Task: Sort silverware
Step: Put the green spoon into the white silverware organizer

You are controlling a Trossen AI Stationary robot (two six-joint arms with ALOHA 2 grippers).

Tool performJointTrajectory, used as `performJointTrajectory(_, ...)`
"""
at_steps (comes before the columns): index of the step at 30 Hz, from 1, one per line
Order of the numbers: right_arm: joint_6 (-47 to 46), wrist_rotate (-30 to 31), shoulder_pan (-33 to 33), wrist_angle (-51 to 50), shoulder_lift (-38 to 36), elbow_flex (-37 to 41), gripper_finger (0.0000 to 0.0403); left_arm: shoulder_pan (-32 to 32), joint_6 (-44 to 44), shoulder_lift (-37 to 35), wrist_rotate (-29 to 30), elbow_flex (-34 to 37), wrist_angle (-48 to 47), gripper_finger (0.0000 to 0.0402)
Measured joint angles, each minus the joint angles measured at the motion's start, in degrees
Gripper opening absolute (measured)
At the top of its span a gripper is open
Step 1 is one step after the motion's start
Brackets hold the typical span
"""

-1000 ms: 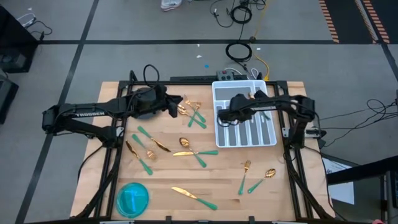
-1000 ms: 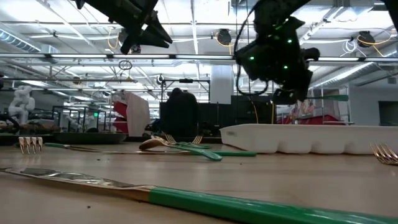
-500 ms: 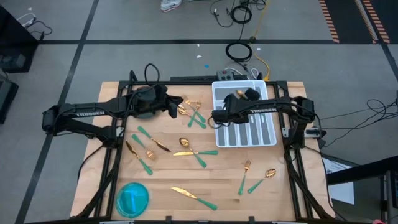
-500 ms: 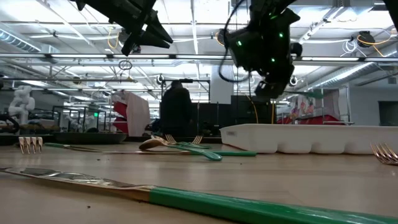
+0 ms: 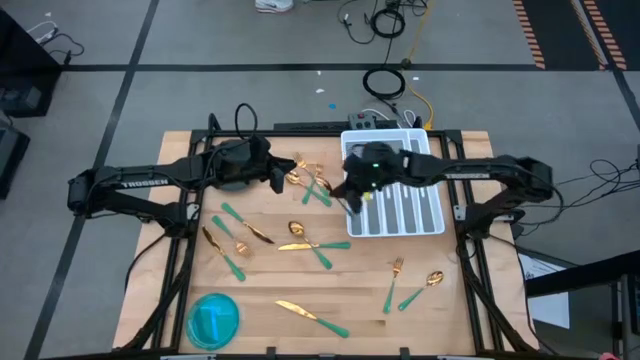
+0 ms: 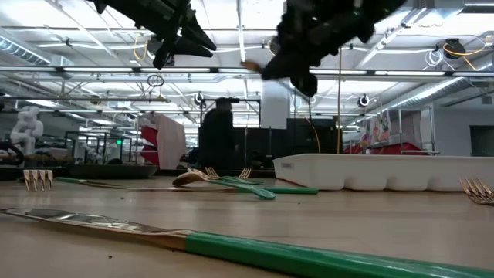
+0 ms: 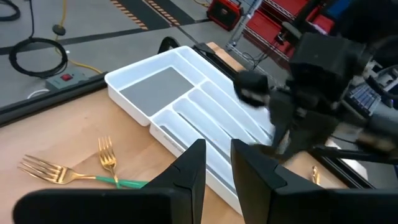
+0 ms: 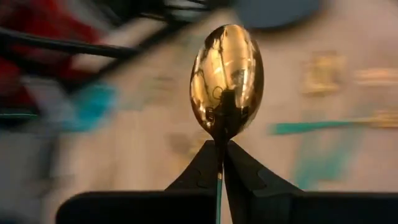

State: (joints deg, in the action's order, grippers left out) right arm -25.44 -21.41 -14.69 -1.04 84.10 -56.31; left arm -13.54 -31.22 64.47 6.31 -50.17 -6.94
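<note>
The right gripper (image 8: 221, 163), over the tray's (image 5: 395, 222) left edge, is clamped on a gold spoon (image 8: 227, 81). The left gripper (image 7: 214, 163) hangs part open, empty. Most silverware (roughly ten pieces) (image 5: 312, 244) lies unsorted on the table (image 5: 450, 320).

2 arms (image 5: 130, 185), 1 white slotted tray (image 5: 395, 145) upper centre, 1 blue dish (image 5: 213, 318) lower left. Roughly 10 silverware pieces (image 5: 300, 245) lie loose on the table (image 5: 450, 310), and 1 spoon (image 8: 226, 81) is pinched in the right gripper (image 8: 221, 149). The tray is empty.
</note>
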Motion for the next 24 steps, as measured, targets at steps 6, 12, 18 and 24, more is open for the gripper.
performJointTrajectory(6,-17.7,-2.2,-4.9,29.1,-4.8,18.7,0.0,0.0,-1.4,0.0,-0.2,0.0,0.2,0.0082)
performJointTrajectory(12,-30.0,6.0,-7.1,49.8,-5.2,32.5,0.0,0.0,-1.5,0.0,-0.1,0.0,0.5,0.0082)
performJointTrajectory(18,-33.7,12.6,-8.0,50.6,-5.1,36.2,0.0,0.0,-1.5,0.0,1.5,0.0,0.5,0.0082)
performJointTrajectory(24,-33.5,17.5,-7.9,46.1,-5.1,36.2,0.0,0.0,-1.5,0.0,2.8,0.0,0.5,0.0082)
